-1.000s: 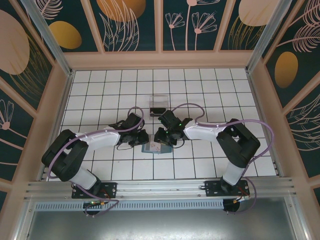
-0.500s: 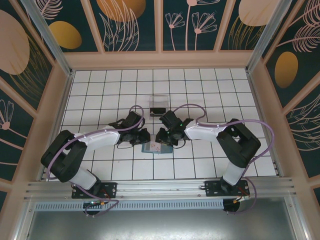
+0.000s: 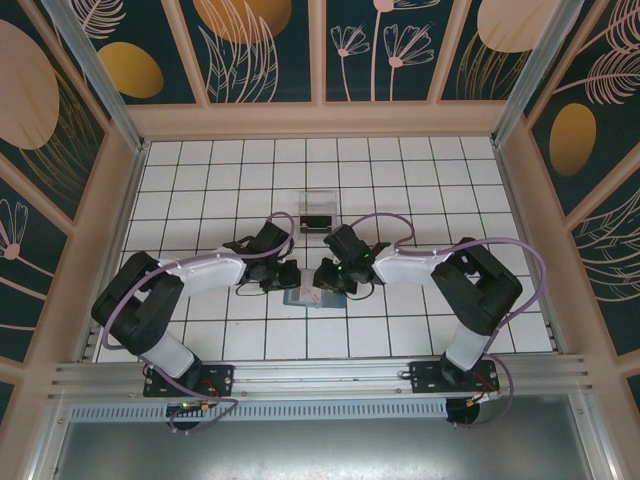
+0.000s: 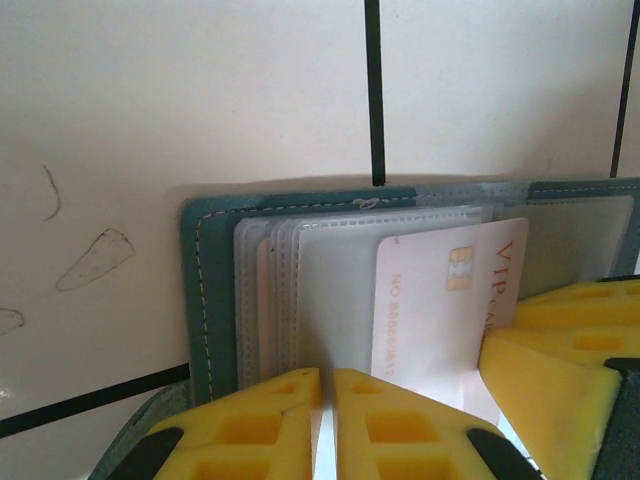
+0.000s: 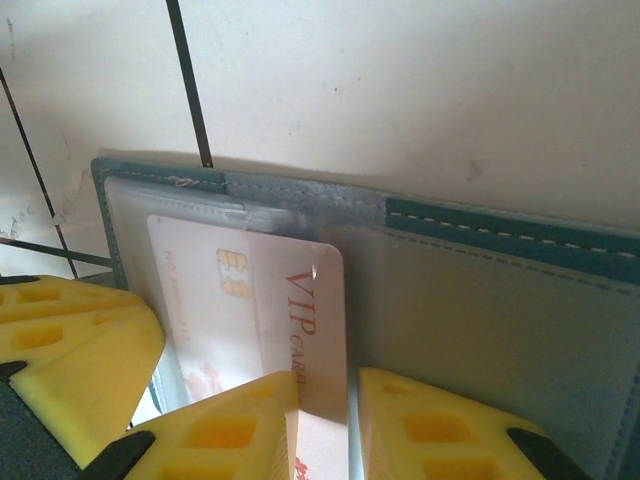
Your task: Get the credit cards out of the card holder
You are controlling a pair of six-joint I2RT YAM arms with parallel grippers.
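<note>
Card holder point(image 3: 312, 296) lies open and flat on the tabletop point(image 3: 200, 190), just below centre of the top view, with both grippers down on it.

Left gripper point(image 4: 327, 385): jaws almost touching. It looks pinched on the clear sleeve pages at the bottom centre of the left wrist view, pinning the holder.

Right gripper point(image 5: 328, 385): jaws narrow, with the lower corner of the white "VIP" credit card point(image 5: 255, 290) between them at the bottom centre of the right wrist view. A slit of light shows beside the card edge, so can't tell if the grip is firm.

The card is partly out of its sleeve, its chip end tucked toward the upper left of the right wrist view.

Step in hand: pull this card free. To do it well:
- Close fully on the card corner before pulling.
- Draw it along the sleeve's own line, not upward, or the soft holder lifts with it.
- The left side should hold the sleeves down and not drift onto the card.
- Risk: a thin corner grip may slip or bend the card.

Can't tell if more cards sit in the other sleeves.
</note>
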